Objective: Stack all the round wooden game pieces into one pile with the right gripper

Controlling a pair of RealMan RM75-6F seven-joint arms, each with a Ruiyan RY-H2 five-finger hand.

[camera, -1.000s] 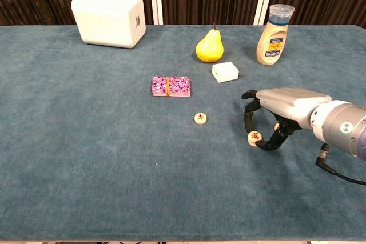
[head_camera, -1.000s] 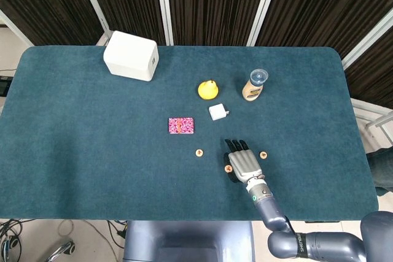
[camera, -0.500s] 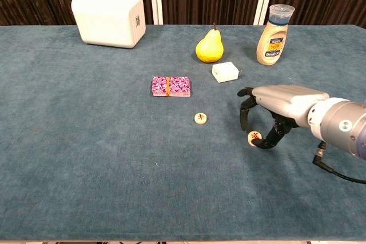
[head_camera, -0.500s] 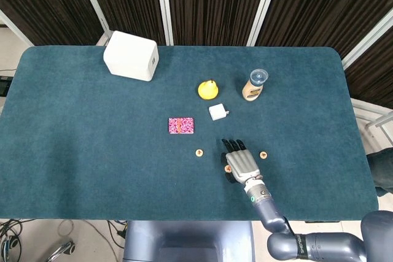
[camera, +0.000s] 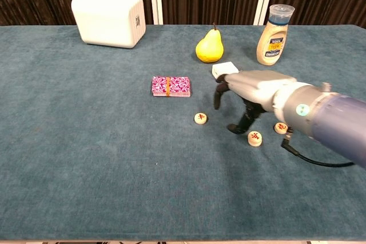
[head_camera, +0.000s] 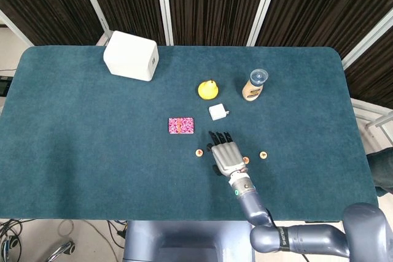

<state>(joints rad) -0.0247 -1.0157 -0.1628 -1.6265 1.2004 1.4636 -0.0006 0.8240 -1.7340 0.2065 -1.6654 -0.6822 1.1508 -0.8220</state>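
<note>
Round game pieces (camera: 201, 118) lie at four spots; right hand (camera: 245, 92) spread, holding nothing.

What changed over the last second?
The right hand moved left across the table and opened slightly; it is now nearer the left piece. The round pieces, pear, bottle, card deck and white box stayed put.
</note>
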